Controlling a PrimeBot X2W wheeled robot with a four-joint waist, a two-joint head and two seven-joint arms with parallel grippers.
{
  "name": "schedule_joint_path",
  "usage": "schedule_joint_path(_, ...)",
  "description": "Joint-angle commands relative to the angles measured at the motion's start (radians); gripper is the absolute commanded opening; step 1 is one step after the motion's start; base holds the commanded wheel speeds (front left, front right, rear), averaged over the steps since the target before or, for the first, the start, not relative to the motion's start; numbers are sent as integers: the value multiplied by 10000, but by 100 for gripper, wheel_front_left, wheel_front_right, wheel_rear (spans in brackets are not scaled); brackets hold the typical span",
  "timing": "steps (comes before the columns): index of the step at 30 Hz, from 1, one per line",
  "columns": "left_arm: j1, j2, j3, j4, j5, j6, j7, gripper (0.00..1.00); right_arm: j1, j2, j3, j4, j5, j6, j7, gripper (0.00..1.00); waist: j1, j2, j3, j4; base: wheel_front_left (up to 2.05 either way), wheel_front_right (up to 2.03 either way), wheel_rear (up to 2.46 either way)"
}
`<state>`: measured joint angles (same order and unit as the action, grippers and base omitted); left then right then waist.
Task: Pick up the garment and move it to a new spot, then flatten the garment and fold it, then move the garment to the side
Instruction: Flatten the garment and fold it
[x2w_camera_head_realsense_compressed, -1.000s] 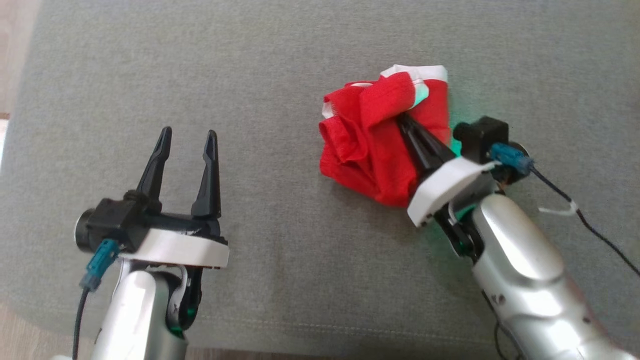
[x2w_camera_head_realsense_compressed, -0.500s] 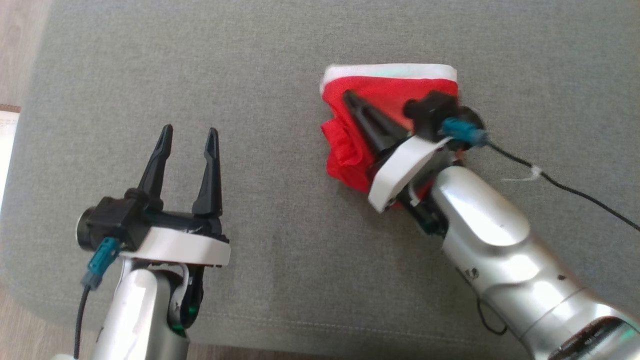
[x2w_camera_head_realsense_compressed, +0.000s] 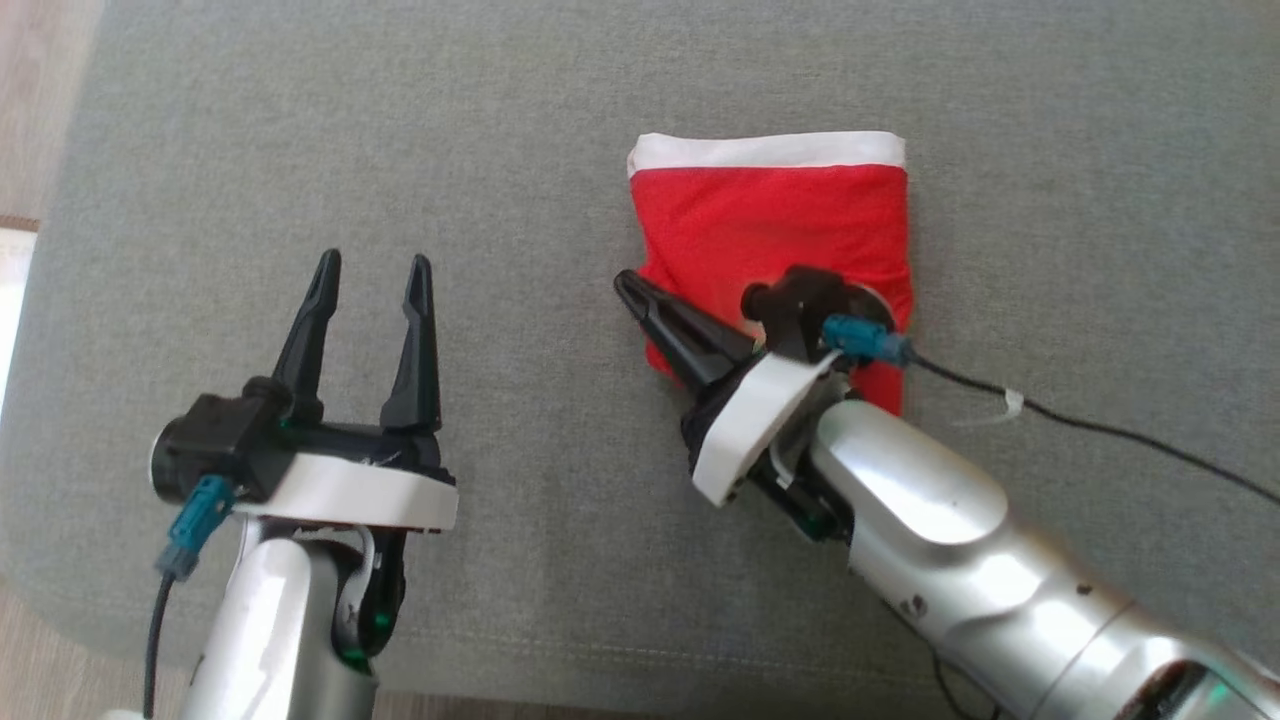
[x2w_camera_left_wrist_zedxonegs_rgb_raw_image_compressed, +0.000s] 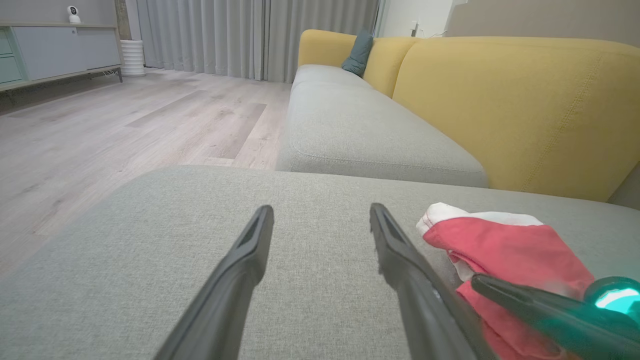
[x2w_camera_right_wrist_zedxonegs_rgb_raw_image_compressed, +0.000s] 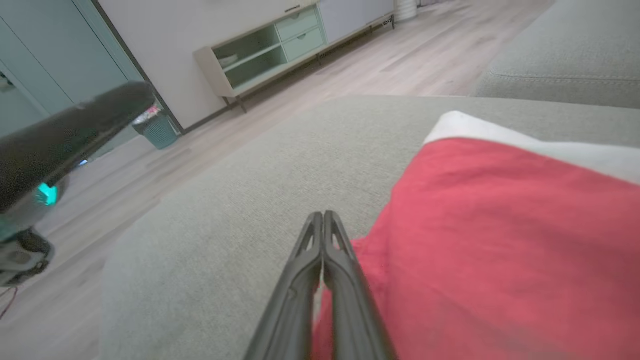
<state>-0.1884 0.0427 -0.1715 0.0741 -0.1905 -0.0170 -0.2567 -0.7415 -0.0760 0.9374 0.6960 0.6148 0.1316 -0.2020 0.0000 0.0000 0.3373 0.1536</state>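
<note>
The garment (x2w_camera_head_realsense_compressed: 770, 220) is red with a white band along its far edge and lies flat as a folded rectangle on the grey cushion (x2w_camera_head_realsense_compressed: 500, 120). My right gripper (x2w_camera_head_realsense_compressed: 625, 285) is shut, its fingers lying over the garment's near-left corner with the tips past the edge, above bare cushion. In the right wrist view the gripper (x2w_camera_right_wrist_zedxonegs_rgb_raw_image_compressed: 322, 216) has its fingers pressed together beside the garment (x2w_camera_right_wrist_zedxonegs_rgb_raw_image_compressed: 500, 240), with no cloth visible between the tips. My left gripper (x2w_camera_head_realsense_compressed: 370, 270) stands open and empty to the left, well apart from the garment (x2w_camera_left_wrist_zedxonegs_rgb_raw_image_compressed: 500, 245).
A black cable (x2w_camera_head_realsense_compressed: 1100, 430) trails from the right wrist over the cushion. The cushion's near edge (x2w_camera_head_realsense_compressed: 600, 660) and left edge border the wooden floor (x2w_camera_head_realsense_compressed: 40, 100). A yellow sofa back (x2w_camera_left_wrist_zedxonegs_rgb_raw_image_compressed: 500, 100) rises behind the seat. A low cabinet (x2w_camera_right_wrist_zedxonegs_rgb_raw_image_compressed: 260, 50) stands across the room.
The right gripper swept from the garment's right side toward the near left. The garment went from a crumpled heap to a flat folded rectangle. The left gripper stayed put.
</note>
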Motion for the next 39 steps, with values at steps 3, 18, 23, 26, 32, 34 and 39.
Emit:
schedule_joint_path(3, -34, 78, 495, -360, 21, 64, -51, 100, 573, 112, -325, -954, 10, -9, -431, 0, 0, 0, -186, -244, 0, 0, 0)
schedule_joint_path(18, 291, 187, 852, -426, 404, -49, -51, 100, 3521, -1107, -5962, -3665, -2083, -9, -508, 100, 0, 0, -545, -1180, 0, 0, 0)
schedule_joint_path(23, 409, 290, 994, -398, 464, -48, -51, 100, 4494, -984, -7553, -4906, -2780, -9, -51, 100, 0, 0, -675, -1418, 0, 0, 0)
schedule_joint_path(26, 525, 368, 1053, -348, 489, -53, -51, 100, 4991, -801, -8181, -5676, -3072, -9, 302, 100, 0, 0, -813, -1546, 0, 0, 0)
schedule_joint_path(32, 852, 451, 1084, -234, 523, -13, -51, 100, 5812, -531, -8636, -6761, -3329, -9, 965, 100, 0, 0, -1289, -1719, 0, 0, 0)
schedule_joint_path(34, 985, 481, 1091, -189, 523, 4, -51, 100, 6069, -478, -8731, -6983, -3353, -9, 1133, 100, 0, 0, -1478, -1755, 0, 0, 0)
schedule_joint_path(39, 1369, 538, 1079, -145, 543, 97, -24, 100, 6678, -369, -8857, -7385, -3382, -9, 1467, 100, 0, 0, -1934, -1782, 0, 0, 0)
